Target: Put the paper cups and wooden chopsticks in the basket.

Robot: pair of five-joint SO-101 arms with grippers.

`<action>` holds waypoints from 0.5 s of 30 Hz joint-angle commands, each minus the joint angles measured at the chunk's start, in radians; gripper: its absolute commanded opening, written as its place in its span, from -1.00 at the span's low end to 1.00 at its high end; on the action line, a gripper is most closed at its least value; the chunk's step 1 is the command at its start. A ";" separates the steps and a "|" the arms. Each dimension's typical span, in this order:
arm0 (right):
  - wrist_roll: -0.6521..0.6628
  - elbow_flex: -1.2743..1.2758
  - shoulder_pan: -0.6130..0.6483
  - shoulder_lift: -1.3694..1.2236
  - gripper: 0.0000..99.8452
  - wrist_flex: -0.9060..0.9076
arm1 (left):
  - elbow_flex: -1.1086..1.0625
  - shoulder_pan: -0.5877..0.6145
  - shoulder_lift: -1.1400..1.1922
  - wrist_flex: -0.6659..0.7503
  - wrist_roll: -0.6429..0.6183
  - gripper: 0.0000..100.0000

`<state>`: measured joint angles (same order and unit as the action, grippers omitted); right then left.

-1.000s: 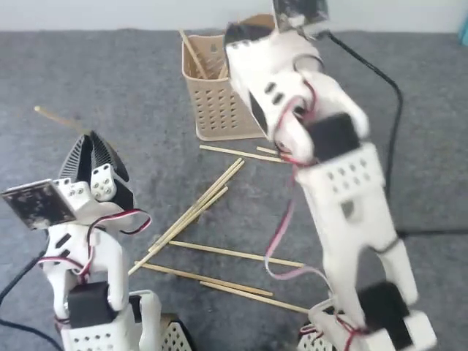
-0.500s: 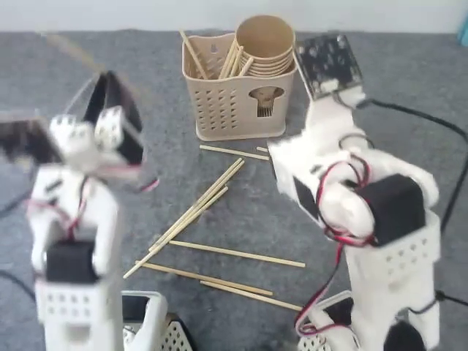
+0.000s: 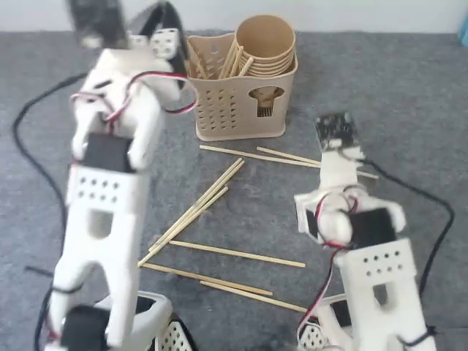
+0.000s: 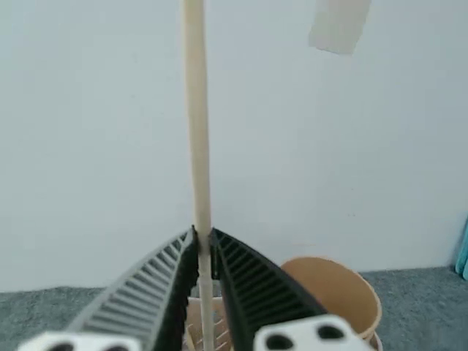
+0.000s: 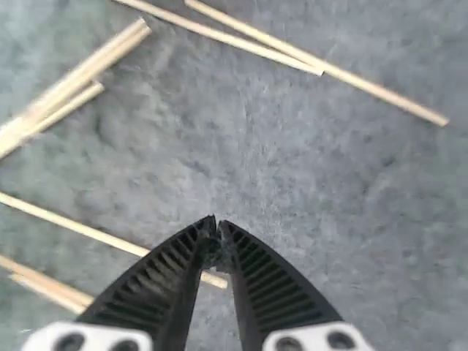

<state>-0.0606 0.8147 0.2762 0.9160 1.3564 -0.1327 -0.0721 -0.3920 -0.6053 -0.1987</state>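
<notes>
Our left pincer (image 4: pixel 202 235) clamps one chopstick (image 4: pixel 194 110), whose length runs out past the fingertips. The basket (image 3: pixel 234 110), holding one cup stack (image 3: pixel 265 36), sits just beneath and beside it. Our right pincer (image 5: pixel 216 225), closed and empty, hangs over roughly eight loose chopsticks (image 3: pixel 238 253) and is the nearer to them.

light: bright, diffuse, even | shadows: soft, thin, hugging the chopsticks (image 3: pixel 238 254)

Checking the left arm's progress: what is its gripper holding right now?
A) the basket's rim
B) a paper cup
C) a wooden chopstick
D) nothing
C: the left gripper is shut on a wooden chopstick that sticks out past its fingertips.
</notes>
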 commanded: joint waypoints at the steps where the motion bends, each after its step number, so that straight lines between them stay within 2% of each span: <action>1: 0.017 0.265 -0.015 0.108 -0.98 -0.216 | 0.051 -0.041 0.084 0.097 0.058 -0.97; 5: 0.018 0.419 -0.019 0.157 -0.98 -0.364 | 0.053 -0.046 0.172 0.133 0.114 -0.91; 11: 0.017 0.505 -0.019 0.166 -0.98 -0.440 | 0.048 -0.037 0.221 0.130 0.100 -0.46; 15: 0.017 0.535 -0.019 0.173 -0.98 -0.449 | 0.053 -0.038 0.215 0.083 0.101 -0.43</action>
<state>-0.0606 1.3533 0.2700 1.0618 0.9329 -0.1327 -0.1089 -0.1619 -0.5040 -0.0944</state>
